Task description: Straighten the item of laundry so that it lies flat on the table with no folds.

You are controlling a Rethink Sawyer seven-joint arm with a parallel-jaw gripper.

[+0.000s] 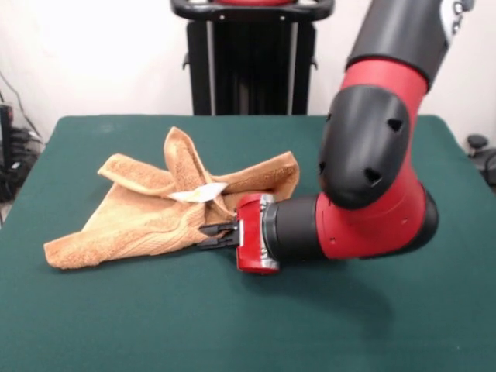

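Towel (147, 221): one, crumpled | table (256, 325): one | claw (211, 235): one

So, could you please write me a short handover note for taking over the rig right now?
End effector: low over the table, lying sideways, its black tips at the towel's nearer edge. Whether it is open or shut on the cloth cannot be told from this view.
Towel: on the green table, toward the picture's left of centre, bunched, with several flaps folded up and over one another and a white label showing near the middle.
Done: nothing visibly flattened yet.
Left: pull the corners outward and spread the towel until it lies flat without folds.
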